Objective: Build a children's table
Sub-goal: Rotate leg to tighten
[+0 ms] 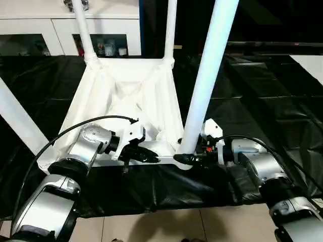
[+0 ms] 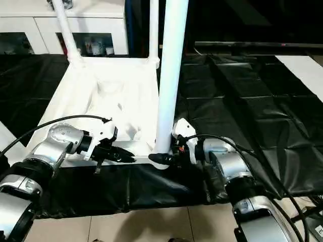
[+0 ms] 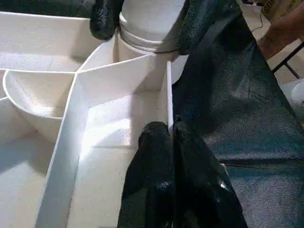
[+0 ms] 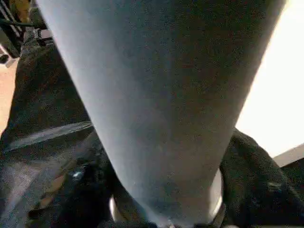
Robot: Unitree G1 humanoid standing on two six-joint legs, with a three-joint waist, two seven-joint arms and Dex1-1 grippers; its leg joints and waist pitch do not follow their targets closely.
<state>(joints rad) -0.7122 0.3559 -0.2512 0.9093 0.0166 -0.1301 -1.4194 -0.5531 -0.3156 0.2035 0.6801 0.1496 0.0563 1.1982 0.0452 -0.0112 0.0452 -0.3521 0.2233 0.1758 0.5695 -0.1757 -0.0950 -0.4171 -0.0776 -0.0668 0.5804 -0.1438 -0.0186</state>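
Two grips: your left gripper is pinched on the tabletop rim, right gripper fingers straddle the upright leg base.

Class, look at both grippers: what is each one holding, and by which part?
Left gripper pinches the white ribbed plastic tabletop by its near edge wall. Right gripper clasps the white tube leg at its base.
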